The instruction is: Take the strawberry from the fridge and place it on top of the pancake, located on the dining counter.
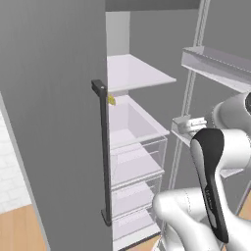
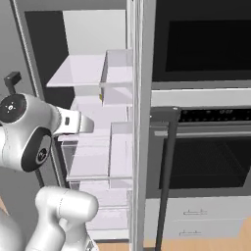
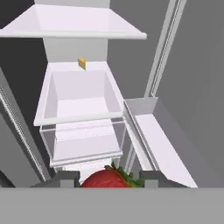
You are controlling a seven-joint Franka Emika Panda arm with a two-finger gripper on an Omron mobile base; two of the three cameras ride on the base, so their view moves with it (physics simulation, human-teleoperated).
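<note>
At the hand view's bottom edge, the gripper (image 3: 108, 178) clamps the strawberry (image 3: 106, 179), its lower half cut off; fridge (image 3: 78, 109) shelves fill the centre.

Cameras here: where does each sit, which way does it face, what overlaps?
Left base view: behind the arm's left, facing the open tall grey fridge; white arm lower right.
Right base view: behind its right, facing fridge shelves and black-fronted wall oven; arm lower left.
Hand view: on the hand, looking into the fridge; gripper tips flank the dark red strawberry.
Shared: small yellow wedge on the shelf, white drawers.
</note>
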